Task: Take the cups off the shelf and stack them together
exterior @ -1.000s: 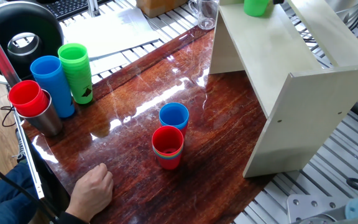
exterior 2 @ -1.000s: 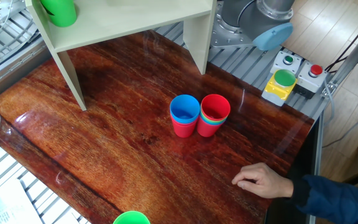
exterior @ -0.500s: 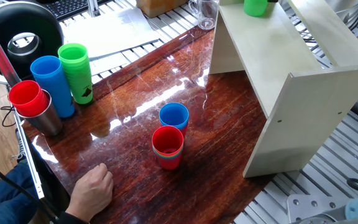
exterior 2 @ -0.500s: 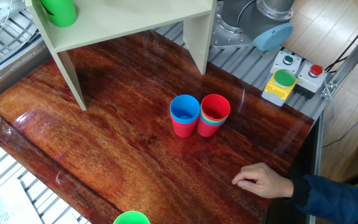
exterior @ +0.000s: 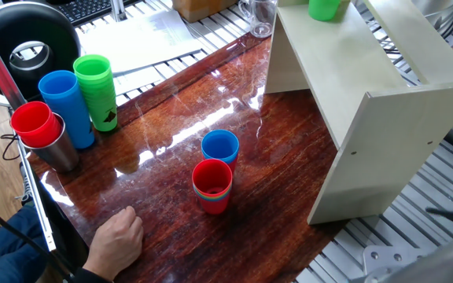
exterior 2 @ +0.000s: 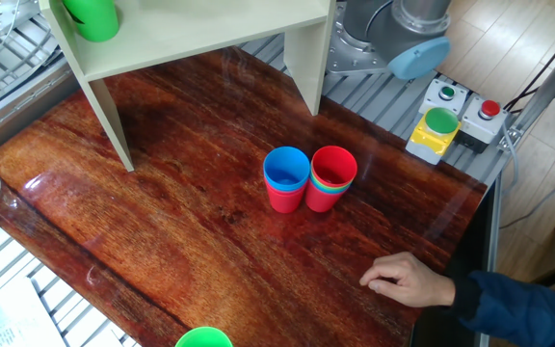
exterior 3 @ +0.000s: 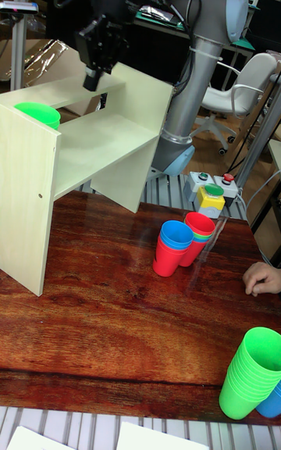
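On the shelf (exterior 3: 94, 149) top, upright green cup (exterior 3: 37, 116) sits at the far end, below and off to one side of the claw (exterior 3: 94, 75); claw state: cannot tell. Two small stacks (exterior 3: 181, 245) wait on the bench (exterior 3: 101, 317).

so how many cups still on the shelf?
1: a green cup on the shelf, near its far end from the two stacks on the table. Nothing else shows on it, though part is cropped.

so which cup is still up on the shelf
The green cup, standing alone on the shelf. The red and blue cups are already down on the table in two small stacks.
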You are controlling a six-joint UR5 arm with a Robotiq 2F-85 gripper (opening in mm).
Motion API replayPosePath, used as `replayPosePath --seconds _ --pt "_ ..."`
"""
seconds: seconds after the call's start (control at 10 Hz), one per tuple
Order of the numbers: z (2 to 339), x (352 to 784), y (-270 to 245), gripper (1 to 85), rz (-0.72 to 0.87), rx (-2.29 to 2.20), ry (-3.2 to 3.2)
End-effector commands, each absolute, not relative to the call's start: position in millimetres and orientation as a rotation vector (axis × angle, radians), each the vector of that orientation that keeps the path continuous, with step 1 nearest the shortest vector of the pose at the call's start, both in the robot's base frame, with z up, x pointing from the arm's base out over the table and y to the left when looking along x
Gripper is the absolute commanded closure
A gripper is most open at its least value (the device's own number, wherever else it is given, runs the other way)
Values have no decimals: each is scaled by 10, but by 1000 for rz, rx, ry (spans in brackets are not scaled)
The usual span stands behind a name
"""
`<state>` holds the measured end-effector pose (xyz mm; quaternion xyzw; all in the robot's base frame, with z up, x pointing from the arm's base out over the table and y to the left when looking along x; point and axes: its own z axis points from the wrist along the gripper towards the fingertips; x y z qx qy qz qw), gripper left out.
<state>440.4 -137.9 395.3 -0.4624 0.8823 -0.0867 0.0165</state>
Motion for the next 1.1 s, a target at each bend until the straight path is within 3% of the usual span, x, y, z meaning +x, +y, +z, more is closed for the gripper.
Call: replayPosePath --seconds 0.0,0.3,1.0 --pt "3996 4549 -1681 240 -256 -1545 2687" --pt "3847 4534 -1690 123 -151 -1521 2687" --pt "3697 4582 -1851 163 -173 -1408 2777"
